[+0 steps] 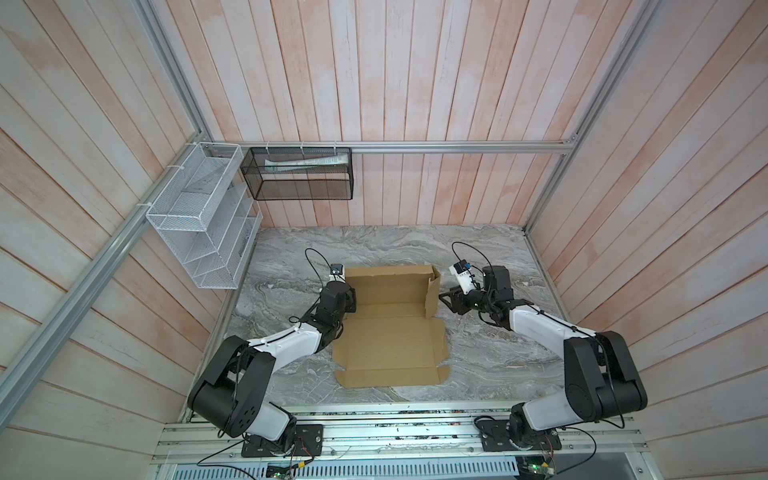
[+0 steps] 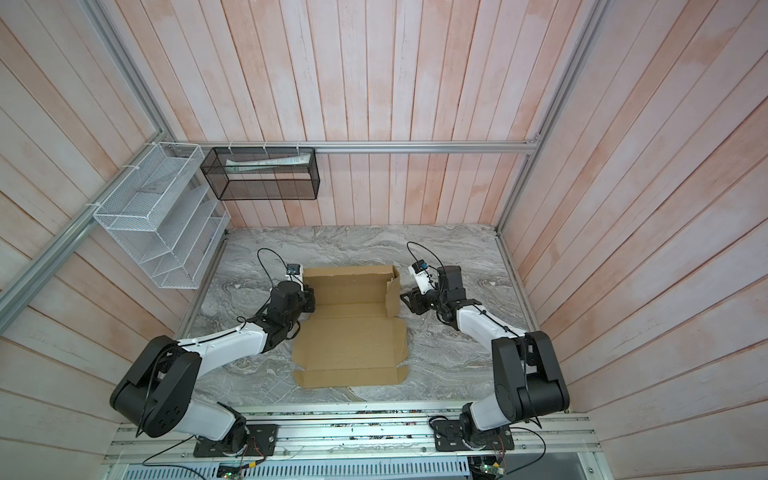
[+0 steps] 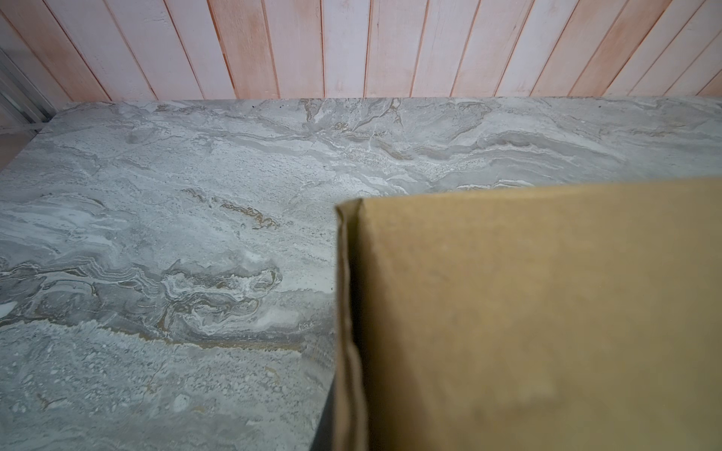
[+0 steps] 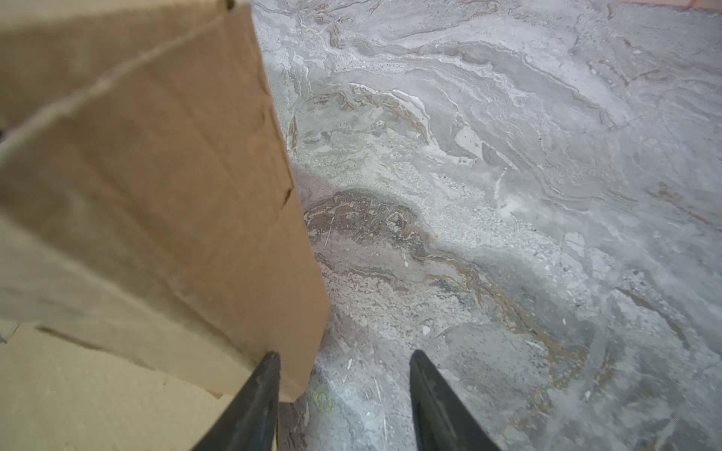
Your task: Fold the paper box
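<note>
Top views, both: the paper box [image 1: 390, 332] lies mid-table on the grey marble-look tabletop [image 1: 498, 353], btwn my two arms, half built. Nearest me, its front flap and big panel lie flat w/ small tabs spread. The far half has a back wall and a right side flap standing up. My left gripper [image 1: 350, 300] sits at the box's left edge, beside that far half. Its tips don't show clearly from above. They are pressed together, and I cannot tell whether cardboard is btwn them. Left wrist cam gives only a close, blurred cardboard wall w/ tabletop beyond. My right gripper [image 1: 443, 296] is just outside the upright right flap. Right wrist cam: its black fingers [image 4: 428, 390] are spread, bare table in the gap, one tip at the flap's lower corner, nothing pinched. Farther back on the plank walls are a white wire rack [image 1: 199, 220] at left and a black mesh basket [image 1: 299, 191] on the rear rail.
</note>
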Tool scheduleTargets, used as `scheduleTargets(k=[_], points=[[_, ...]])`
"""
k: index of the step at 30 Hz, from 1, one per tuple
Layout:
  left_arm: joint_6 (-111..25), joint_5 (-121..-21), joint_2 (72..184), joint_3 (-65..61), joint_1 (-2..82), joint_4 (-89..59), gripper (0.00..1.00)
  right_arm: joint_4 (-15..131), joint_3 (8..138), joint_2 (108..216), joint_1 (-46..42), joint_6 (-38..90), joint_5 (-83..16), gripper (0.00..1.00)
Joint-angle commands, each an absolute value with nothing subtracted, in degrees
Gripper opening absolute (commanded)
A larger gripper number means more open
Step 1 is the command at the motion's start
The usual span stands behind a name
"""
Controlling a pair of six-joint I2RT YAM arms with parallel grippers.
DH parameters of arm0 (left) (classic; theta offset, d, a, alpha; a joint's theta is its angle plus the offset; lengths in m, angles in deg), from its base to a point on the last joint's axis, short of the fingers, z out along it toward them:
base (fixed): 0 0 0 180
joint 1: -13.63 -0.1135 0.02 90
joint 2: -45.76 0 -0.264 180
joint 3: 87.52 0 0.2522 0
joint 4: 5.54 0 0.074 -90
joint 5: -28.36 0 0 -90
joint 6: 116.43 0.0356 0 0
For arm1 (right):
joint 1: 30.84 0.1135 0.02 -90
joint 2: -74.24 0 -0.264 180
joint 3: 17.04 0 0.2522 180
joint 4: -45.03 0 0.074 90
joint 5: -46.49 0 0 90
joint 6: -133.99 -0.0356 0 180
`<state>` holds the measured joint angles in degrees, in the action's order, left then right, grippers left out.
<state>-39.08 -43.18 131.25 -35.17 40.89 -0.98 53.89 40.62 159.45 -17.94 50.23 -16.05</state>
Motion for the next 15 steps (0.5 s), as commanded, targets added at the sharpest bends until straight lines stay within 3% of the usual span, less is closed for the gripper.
scheduleTargets(k=[1, 15], points=[[-39.44, -43.10, 130.24, -34.20, 40.61, -0.49, 0.00, 55.41, 39.96, 158.23, -17.40, 50.21, -16.81, 0.53], [-39.57, -43.01, 129.46, -34.63, 40.61, -0.45, 0.00, 55.04, 39.81, 158.47, -16.78, 49.70, -16.31, 0.45]])
